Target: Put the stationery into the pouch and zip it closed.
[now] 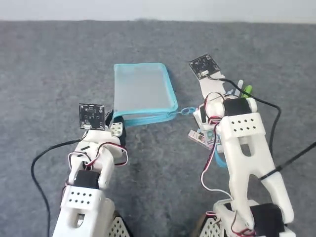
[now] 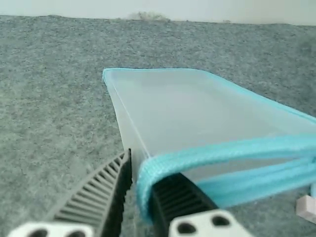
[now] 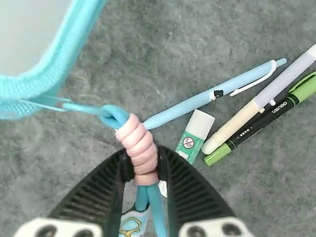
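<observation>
L gripper (image 2: 140, 173) is clamped shut on the blue zip edge of the pouch (image 2: 197, 113), at the corner nearest the L arm. The edge is pinched between both fingers and raised a bit off the grey mat (image 2: 44, 98). R gripper (image 3: 143, 168) is closed on the zip pull (image 3: 138, 143), a pink coil w/ a blue loop. The cord is stretched to the pouch corner on the R side. A small tag (image 3: 129, 228) hangs under the fingers; it's prob a charm, but it's cut off by the frame edge.

Stationery is all outside the pouch, on the mat beside the R arm:
- blue pen (image 3: 212, 96), tip just beside the pull
- eraser (image 3: 195, 134), just beside the pen
- pale marker (image 3: 256, 106) and green marker (image 3: 266, 118), side by side and touching

The pouch lies flat between the arms, translucent w/ blue trim. Its mouth faces the arms and is gaping at the L end.
</observation>
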Controlling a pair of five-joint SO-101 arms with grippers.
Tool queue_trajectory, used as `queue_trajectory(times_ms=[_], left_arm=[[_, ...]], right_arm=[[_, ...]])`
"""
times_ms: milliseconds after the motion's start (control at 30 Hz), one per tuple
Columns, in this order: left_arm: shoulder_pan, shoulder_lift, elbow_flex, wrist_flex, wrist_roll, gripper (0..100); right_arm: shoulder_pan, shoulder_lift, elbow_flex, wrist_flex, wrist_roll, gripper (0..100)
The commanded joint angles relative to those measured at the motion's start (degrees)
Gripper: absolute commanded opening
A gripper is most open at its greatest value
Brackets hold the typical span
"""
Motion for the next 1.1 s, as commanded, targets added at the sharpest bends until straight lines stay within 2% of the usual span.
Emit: queue_trajectory(times_ms=[0, 133, 233, 433, 600, 833, 933, 1067], left_arm=[[-0.97, 0.62, -3.65, -2.02, -0.35, 1], [-0.7, 0.62, -3.65, -2.02, -0.35, 1], [-0.62, 0.62, -3.65, -2.02, -0.35, 1], [-0.62, 0.62, -3.65, -2.02, -0.35, 1], [-0.97, 0.62, -3.65, -1.93, -0.35, 1], [-0.97, 0.53, -3.65, -1.93, -0.35, 1], [-0.97, 0.53, -3.65, -1.93, -0.35, 1], [-0.97, 0.53, -3.65, -1.93, -0.35, 1]], right_arm=[[2.59, -0.57, -3.43, 0.22, 0.35, 0.6], [2.59, -0.66, -3.6, 0.57, 0.35, 1.0], [2.51, -0.66, -5.36, 4.88, 0.26, 2.9], [-0.22, -0.66, -9.23, 14.73, 0.62, 19.3], [-5.76, -0.66, -9.49, 15.78, 0.26, 14.6], [-8.48, -1.27, -9.49, 15.34, 0.18, 13.3], [-11.91, -5.32, -8.7, 12.97, -0.18, 13.0], [-20.0, -13.14, -0.18, 4.18, -2.46, 6.5]])
